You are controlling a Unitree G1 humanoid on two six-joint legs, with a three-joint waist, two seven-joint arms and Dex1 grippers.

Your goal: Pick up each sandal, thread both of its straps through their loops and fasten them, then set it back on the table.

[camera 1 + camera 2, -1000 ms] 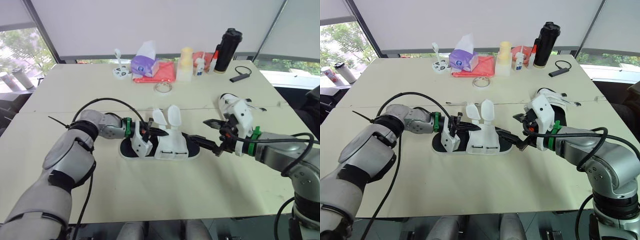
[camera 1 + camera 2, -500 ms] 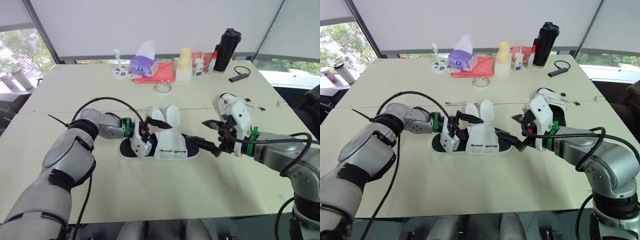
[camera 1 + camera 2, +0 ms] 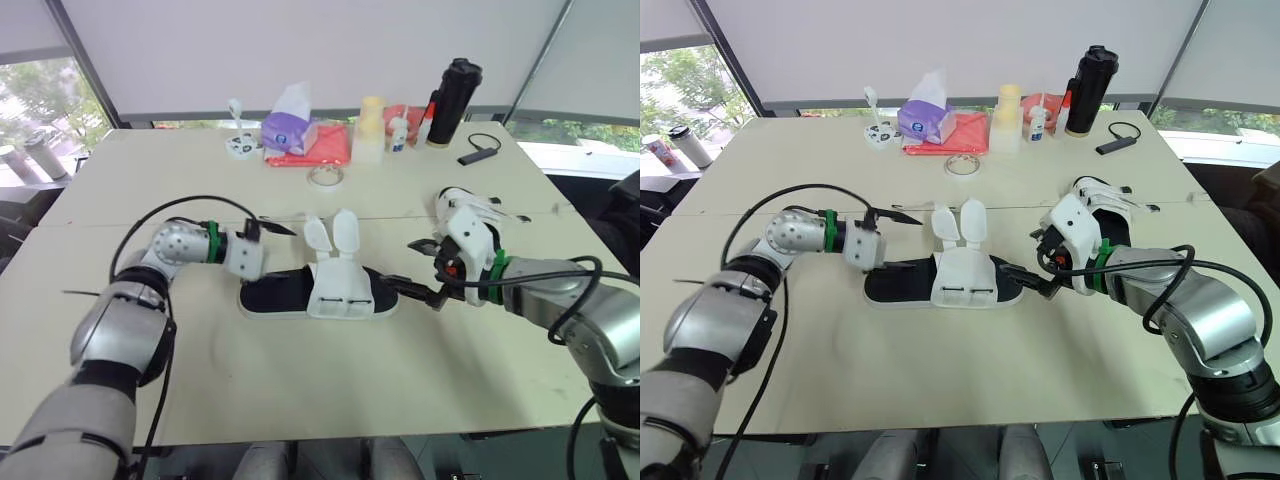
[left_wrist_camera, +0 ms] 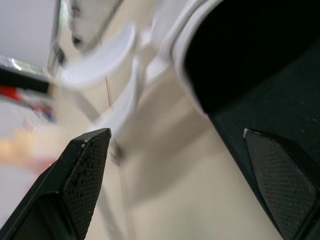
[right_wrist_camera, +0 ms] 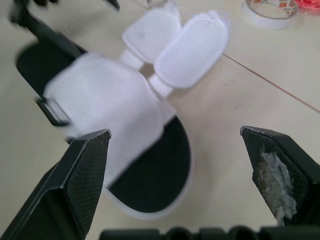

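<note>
On the table (image 3: pixel 300 380) the sandal (image 3: pixel 320 295) lies flat, with both straps (image 3: pixel 335 232) sticking up loose. My left gripper (image 3: pixel 270 245) is spread open beside one end and my right gripper (image 3: pixel 400 262) is spread open at the other. I think picking it up comes next, so I must close on the sandal and lift.

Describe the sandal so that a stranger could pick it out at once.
Find the wide cream table. In the middle of its near half lies the sandal. Unlike the tape roll behind it, it is long and black-soled, with a white upper and two rounded straps standing open.
</note>
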